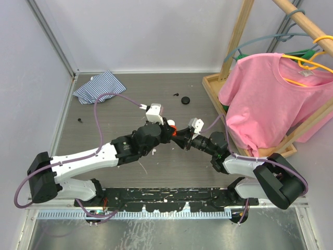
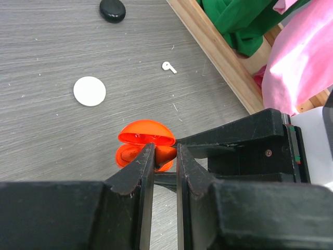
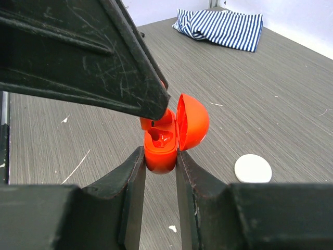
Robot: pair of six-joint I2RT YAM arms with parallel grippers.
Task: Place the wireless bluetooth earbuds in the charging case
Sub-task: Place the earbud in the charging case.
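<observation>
The red charging case is held above the table with its lid open. My right gripper is shut on the case's base. My left gripper is shut on a red earbud and holds it at the case's open top, over a socket. The left fingers fill the upper left of the right wrist view. In the top view both grippers meet at mid-table around the red case. A white earbud lies on the table beyond.
A white round case and a black round case lie on the table. A wooden rack with a pink shirt stands at the right. A striped cloth lies at the back left.
</observation>
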